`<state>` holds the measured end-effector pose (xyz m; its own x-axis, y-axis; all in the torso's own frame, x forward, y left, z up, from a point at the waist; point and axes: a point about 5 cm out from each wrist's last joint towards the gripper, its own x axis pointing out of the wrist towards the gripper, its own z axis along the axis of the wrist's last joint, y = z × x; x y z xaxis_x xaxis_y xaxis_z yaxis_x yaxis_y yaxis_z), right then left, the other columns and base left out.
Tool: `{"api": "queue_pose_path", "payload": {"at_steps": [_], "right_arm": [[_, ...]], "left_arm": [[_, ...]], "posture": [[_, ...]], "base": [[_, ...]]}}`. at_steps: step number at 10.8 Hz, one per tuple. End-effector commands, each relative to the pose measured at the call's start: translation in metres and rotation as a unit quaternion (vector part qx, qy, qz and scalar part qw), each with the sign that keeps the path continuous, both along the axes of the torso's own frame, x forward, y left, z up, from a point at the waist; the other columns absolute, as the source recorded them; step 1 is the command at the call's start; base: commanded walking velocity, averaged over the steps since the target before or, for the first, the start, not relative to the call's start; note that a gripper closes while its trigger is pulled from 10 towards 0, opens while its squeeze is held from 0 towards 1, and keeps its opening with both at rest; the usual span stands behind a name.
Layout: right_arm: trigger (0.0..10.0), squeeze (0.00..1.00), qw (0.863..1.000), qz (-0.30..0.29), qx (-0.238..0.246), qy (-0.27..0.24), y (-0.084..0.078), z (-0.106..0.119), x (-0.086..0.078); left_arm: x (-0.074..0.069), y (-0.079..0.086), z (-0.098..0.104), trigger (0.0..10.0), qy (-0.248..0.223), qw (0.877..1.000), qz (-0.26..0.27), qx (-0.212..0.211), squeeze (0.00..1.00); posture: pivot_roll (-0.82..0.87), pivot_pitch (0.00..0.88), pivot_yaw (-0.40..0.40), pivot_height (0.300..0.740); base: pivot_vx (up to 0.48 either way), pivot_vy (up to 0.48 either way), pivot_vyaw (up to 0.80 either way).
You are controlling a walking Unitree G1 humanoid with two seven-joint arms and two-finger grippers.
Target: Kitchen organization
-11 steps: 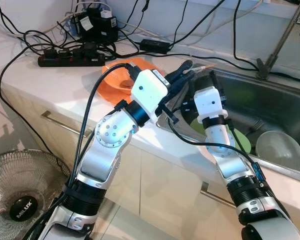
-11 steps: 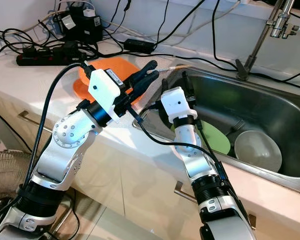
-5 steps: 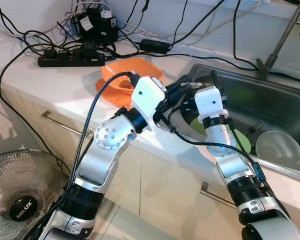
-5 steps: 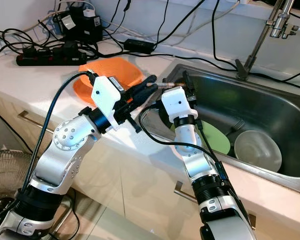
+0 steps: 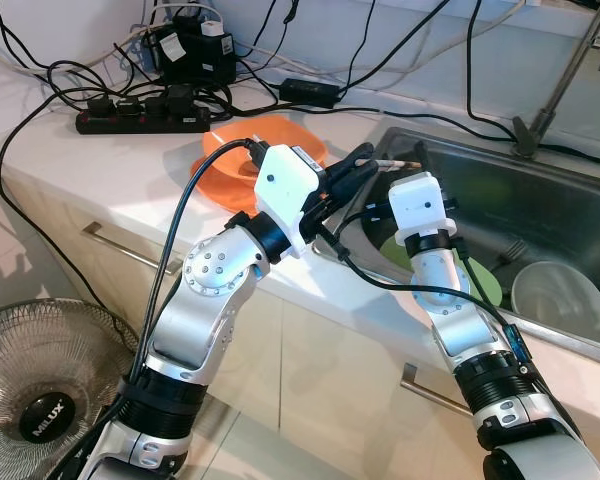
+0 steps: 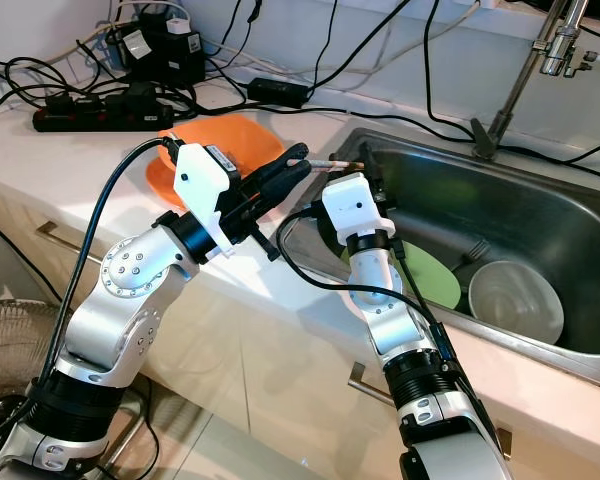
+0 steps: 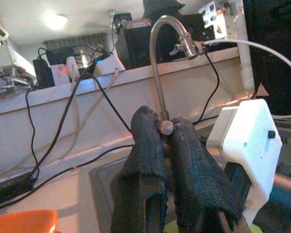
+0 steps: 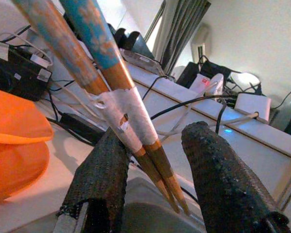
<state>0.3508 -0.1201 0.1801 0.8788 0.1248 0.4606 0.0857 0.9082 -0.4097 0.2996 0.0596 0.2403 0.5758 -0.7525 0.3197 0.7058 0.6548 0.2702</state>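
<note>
**Chopsticks pinched in the left gripper at the sink's edge**

The left gripper (image 6: pixel 292 168) is over the counter's (image 5: pixel 110 170) edge, just beside the left rim of the steel sink (image 5: pixel 540 200). Its 2 black fingers (image 7: pixel 148 145) are pressed together on a pair of chopsticks (image 6: pixel 332 163); in the left wrist view the round butt end of the chopsticks (image 7: pixel 165 127) sits clamped between the cloth-covered pads.

The chopsticks are 2 wooden sticks bound together with a strip of white tape (image 8: pixel 121 109), brown at the lower part and blue and reddish toward the far ends. They stick out of the left gripper toward the sink and reach across to the right gripper (image 8: pixel 155 155).

The right gripper is held above the sink, its white wrist block (image 5: pixel 420 200) beside the left gripper. Its 2 fingers (image 8: pixel 223 179) are spread, with the brown tips of the chopsticks lying between them, against the one finger and apart from the other.

An orange plate (image 5: pixel 230 165) lies on the counter behind the left arm. In the sink there are a green plate (image 6: pixel 425 275), a pale bowl (image 5: pixel 565 295) and a fork (image 5: pixel 510 250). The faucet (image 6: pixel 525 70) stands at the back of the sink. A black power strip (image 5: pixel 140 120) and a tangle of cables lie at the back of the counter, and a floor fan (image 5: pixel 40 400) stands below, before the cabinet.
</note>
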Motion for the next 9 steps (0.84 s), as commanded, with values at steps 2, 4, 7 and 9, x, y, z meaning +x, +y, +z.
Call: {"api": "queue_pose_path", "payload": {"at_steps": [2, 4, 7, 9], "right_arm": [[0.0, 0.0, 1.0, 0.003, 0.002, -0.018, 0.0, 0.0089, 0.0009], [0.0, 0.0, 1.0, 0.003, 0.004, -0.018, 0.0006, 0.0087, 0.0008], [0.0, 0.0, 1.0, 0.002, 0.003, -0.018, -0.0001, 0.0088, 0.0009], [0.0, 0.0, 1.0, 0.001, 0.003, -0.019, -0.0003, 0.0089, 0.001]], "left_arm": [[-0.0013, 0.0018, 0.0057, 10.0, 0.006, 1.0, -0.006, -0.016, 0.0], [-0.0011, 0.003, 0.0077, 10.0, 0.016, 0.999, -0.011, -0.031, 0.0], [-0.001, 0.0034, 0.0089, 10.0, 0.023, 0.999, -0.014, -0.035, 0.0], [-0.0001, 0.0037, 0.0079, 10.0, 0.037, 0.998, -0.018, -0.039, 1.0]], "posture": [[0.23, 0.001, -0.023, 0.74], [0.23, 0.0, -0.021, 0.74], [0.23, 0.0, -0.021, 0.74], [0.23, 0.0, -0.021, 0.74]], "base": [[0.0, 0.0, 0.0], [0.0, 0.0, 0.0], [0.0, 0.0, 0.0], [0.0, 0.0, 0.0]]}}
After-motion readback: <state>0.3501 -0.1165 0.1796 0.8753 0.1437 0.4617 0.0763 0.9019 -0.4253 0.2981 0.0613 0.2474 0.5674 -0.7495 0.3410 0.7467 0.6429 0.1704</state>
